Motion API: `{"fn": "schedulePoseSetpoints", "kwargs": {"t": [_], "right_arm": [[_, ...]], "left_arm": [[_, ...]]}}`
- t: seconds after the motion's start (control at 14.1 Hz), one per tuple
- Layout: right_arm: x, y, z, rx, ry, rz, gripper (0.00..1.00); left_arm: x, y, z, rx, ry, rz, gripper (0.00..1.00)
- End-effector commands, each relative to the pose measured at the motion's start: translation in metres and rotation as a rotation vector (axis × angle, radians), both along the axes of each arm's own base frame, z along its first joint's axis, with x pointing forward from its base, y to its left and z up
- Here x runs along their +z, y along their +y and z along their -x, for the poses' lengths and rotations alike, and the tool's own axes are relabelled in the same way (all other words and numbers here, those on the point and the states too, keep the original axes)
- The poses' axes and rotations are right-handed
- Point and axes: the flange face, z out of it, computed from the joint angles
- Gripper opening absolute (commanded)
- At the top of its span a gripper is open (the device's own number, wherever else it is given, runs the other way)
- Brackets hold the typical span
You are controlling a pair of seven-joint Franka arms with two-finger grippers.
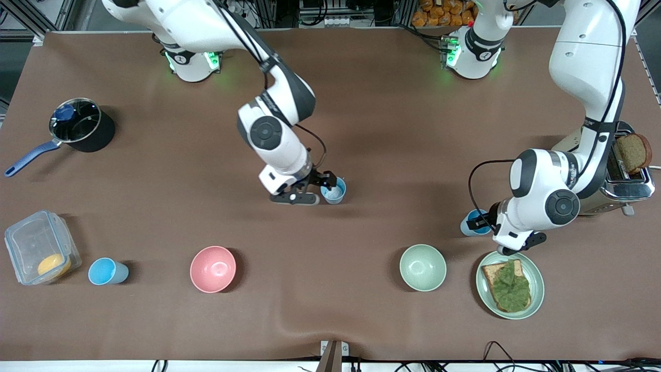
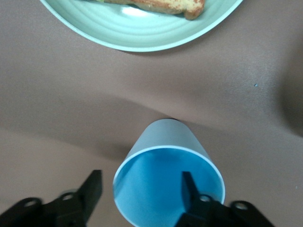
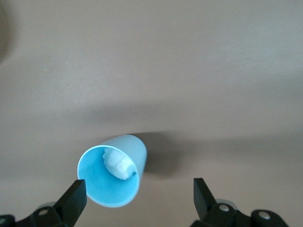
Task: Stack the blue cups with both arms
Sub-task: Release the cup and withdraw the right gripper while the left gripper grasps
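Note:
Three blue cups stand on the brown table. A paler cup with a white patch inside is mid-table; my right gripper is above it, open, with the cup below its fingers, nearer to one finger. A second cup stands beside the green plate; my left gripper is open at it, one finger inside the cup and the other outside its wall. A third cup stands alone near the right arm's end of the table, beside the plastic container.
A pink bowl and a pale green bowl sit nearer the front camera. A green plate with toast, also in the left wrist view, lies by the left gripper. A toaster, a pot and a plastic container stand at the table's ends.

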Motion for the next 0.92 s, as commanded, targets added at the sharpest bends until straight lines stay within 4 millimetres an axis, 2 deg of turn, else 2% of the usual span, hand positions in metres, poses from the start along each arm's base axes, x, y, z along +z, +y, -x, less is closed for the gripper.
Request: {"fn": "schedulePoseSetpoints", "kwargs": {"t": [0.0, 0.14, 0.21, 0.35, 0.42, 0.5, 0.57, 0.64, 0.71, 0.85], "right_arm": [[0.051, -0.038, -0.028, -0.027, 0.031, 0.037, 1.0], [0.085, -0.071, -0.041, -0.027, 0.005, 0.119, 1.0], [0.103, -0.09, -0.044, -0.02, -0.031, 0.177, 1.0], [0.111, -0.136, -0.056, -0.014, -0.01, 0.262, 1.0], [0.127, -0.157, -0.06, 0.034, -0.018, 0.258, 1.0], [0.135, -0.184, -0.066, 0.085, -0.007, 0.258, 1.0], [0.144, -0.222, -0.072, 0.13, 0.012, 0.247, 1.0], [0.153, -0.252, -0.076, 0.172, 0.022, 0.233, 1.0], [0.163, -0.273, -0.076, 0.205, 0.023, 0.226, 1.0], [0.185, -0.29, -0.067, 0.206, 0.014, 0.198, 1.0]], "left_arm": [[0.002, -0.002, -0.002, 0.0, 0.0, -0.022, 0.16], [0.002, -0.002, -0.002, 0.012, 0.001, -0.024, 0.0], [0.002, -0.003, -0.002, 0.014, 0.001, -0.024, 0.0], [0.003, -0.002, -0.002, 0.017, -0.001, -0.024, 0.0], [0.004, -0.002, -0.002, 0.016, -0.002, -0.024, 0.0], [0.009, -0.002, -0.003, 0.025, -0.01, -0.025, 0.0], [0.013, -0.005, -0.002, 0.036, -0.009, -0.026, 0.0], [0.022, -0.02, -0.001, 0.05, -0.018, -0.027, 0.0], [0.03, -0.031, 0.001, 0.064, -0.023, -0.031, 0.0], [0.048, -0.047, 0.009, 0.075, 0.001, -0.046, 0.0]]}}
